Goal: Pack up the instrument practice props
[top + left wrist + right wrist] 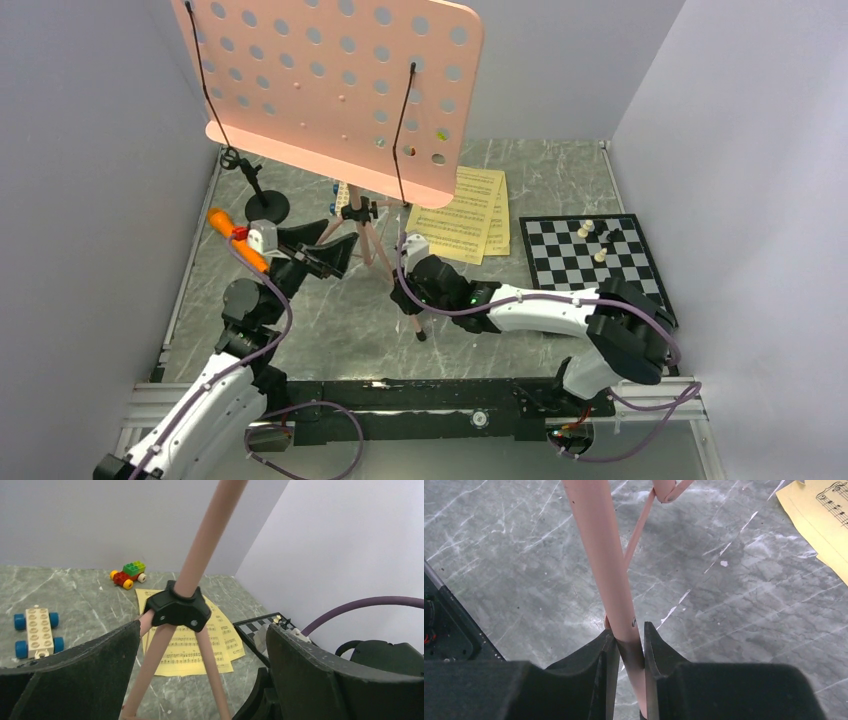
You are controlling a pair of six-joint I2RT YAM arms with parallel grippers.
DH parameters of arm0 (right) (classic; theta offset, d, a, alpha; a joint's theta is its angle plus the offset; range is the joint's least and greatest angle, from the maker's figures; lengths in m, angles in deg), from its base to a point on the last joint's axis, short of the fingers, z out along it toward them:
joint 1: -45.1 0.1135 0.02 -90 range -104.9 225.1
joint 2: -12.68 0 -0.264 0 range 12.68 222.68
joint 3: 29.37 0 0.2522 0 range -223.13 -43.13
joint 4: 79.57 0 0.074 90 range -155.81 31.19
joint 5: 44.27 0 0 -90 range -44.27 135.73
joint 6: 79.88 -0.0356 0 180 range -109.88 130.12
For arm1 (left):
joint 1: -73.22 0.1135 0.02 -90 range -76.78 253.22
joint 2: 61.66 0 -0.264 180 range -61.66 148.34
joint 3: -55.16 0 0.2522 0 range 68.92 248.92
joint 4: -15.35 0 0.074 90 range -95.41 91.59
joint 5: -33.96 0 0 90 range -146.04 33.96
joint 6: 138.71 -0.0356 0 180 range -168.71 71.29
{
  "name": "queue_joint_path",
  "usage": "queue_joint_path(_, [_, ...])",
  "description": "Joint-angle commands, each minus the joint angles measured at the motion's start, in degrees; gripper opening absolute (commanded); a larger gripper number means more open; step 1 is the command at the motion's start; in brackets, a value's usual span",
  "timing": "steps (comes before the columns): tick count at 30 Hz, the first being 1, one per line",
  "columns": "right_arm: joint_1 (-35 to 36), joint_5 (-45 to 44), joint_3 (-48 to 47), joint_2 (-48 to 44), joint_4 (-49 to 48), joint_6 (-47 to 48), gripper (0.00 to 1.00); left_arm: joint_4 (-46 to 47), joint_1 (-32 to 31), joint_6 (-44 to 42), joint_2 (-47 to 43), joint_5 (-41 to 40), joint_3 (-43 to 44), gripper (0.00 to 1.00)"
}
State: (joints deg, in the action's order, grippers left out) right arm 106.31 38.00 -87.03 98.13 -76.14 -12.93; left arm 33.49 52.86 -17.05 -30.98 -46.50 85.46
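Left claw [332, 256] gapes wide, its jaws either side of the pink music stand's [340, 75] tripod legs. The orange microphone [238, 243] and black mic stand [266, 205] sit just left of it, near the table [330, 335] edge. Right claw [626, 642] is clamped on one pink leg, with bare marble ahead. The yellow sheet-music pages [468, 218] lie to its right, beside the chessboard [590, 255].

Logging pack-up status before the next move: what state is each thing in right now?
music stand, upright, legs spread.
right gripper, fingers shut on a music stand leg.
left gripper, open, fingers flanking the stand's hub.
microphone, lying on the table.
mic stand, upright, clip empty.
sheet music, flat, overlapping.
chessboard, flat, pieces standing.
toy cars, on their wheels.
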Motion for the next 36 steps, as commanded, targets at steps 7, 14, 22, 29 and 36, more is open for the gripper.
queue_joint_path(7, [5.1, -3.9, -4.4, 3.2, 6.9, -4.1, 0.13, 12.9, -8.1, -10.9, 9.6, -10.4, 7.3, 0.96])
queue_joint_path(14, [7.7, -3.6, -5.8, 4.3, 8.1, -0.7, 0.28, 18.5, -10.5, -15.7, 14.1, -15.5, 10.2, 0.91])
queue_joint_path(22, [7.8, -8.3, -3.2, -1.8, 9.1, -1.8, 0.59, 20.3, -10.8, -21.1, 20.0, -15.0, 15.5, 0.87])
queue_joint_path(29, [5.9, -12.2, -0.7, -14.5, 9.0, -0.6, 0.68, 19.1, -10.9, -26.5, 22.6, -16.8, 19.4, 0.72])
queue_joint_path(36, [-12.6, 9.8, -0.8, -17.2, 0.5, -9.8, 0.68, 18.7, -10.8, -28.4, 24.7, -16.2, 21.6, 0.57])
